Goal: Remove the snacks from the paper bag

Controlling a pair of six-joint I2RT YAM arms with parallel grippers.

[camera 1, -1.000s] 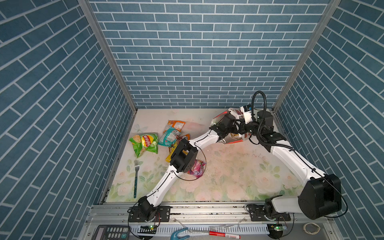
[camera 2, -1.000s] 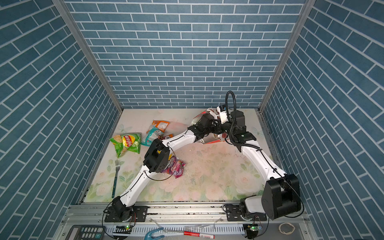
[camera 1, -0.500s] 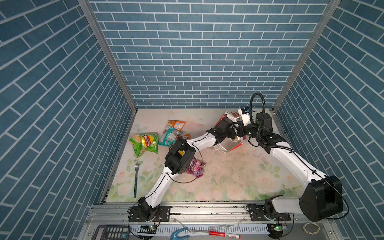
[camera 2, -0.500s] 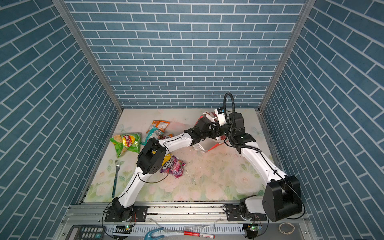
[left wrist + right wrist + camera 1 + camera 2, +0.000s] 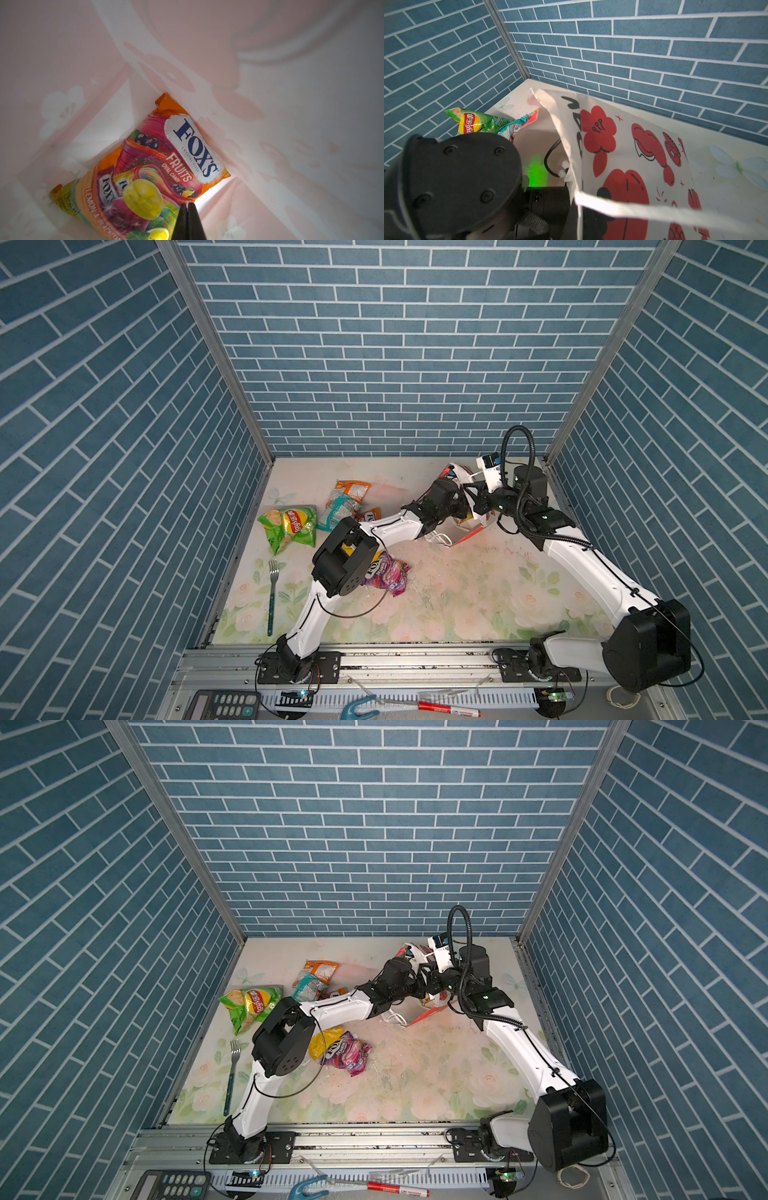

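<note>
The paper bag is tipped at the back right, with white walls, red prints and a string handle. My left arm reaches into its mouth, so its gripper is hidden in both top views. Inside the bag my left gripper is shut above an orange FOX'S packet lying at the bottom. My right gripper is shut on the bag's rim. On the table lie a green Lay's bag, teal-white and orange-white packets, a purple FOX'S bag and a yellow packet.
A fork lies at the front left of the flowered mat. Blue brick walls close in the left, back and right. On the front rail sit a calculator, a red marker and a blue hook.
My left gripper has closed inside the bag. The left arm's elbow has shifted left and forward, and the bag has tipped a little. The right gripper stays shut on the rim.
</note>
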